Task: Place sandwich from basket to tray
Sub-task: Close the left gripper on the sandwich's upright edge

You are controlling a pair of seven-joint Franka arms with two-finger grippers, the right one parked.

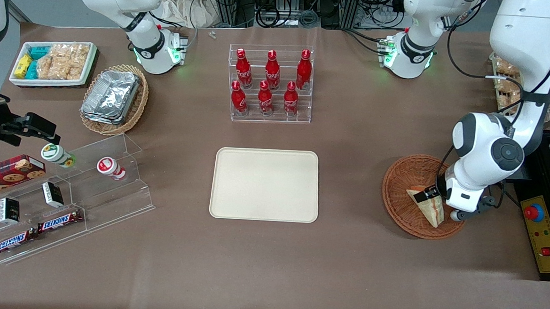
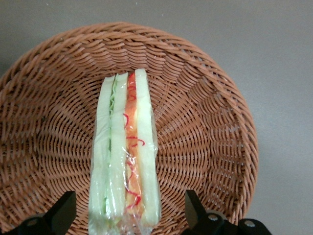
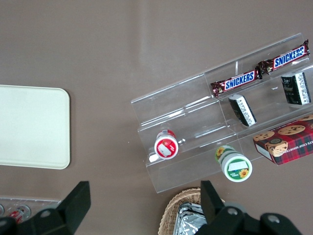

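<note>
While the sandwich point(image 2: 125, 152) lies wrapped in the reddish basket point(image 2: 205, 122), the pincer point(image 2: 128, 215) hangs low over it with its 2 fingers point(image 2: 61, 211) spread on either side, not touching. The tray point(image 1: 265, 184) sits on the table point(image 1: 344, 262), well apart.

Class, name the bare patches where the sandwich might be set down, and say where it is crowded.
The tray is wholly bare. Bare tabletop lies between it and the basket. The open gripper straddles the sandwich in the basket. Crowded: the acrylic snack shelf toward the parked arm.
</note>
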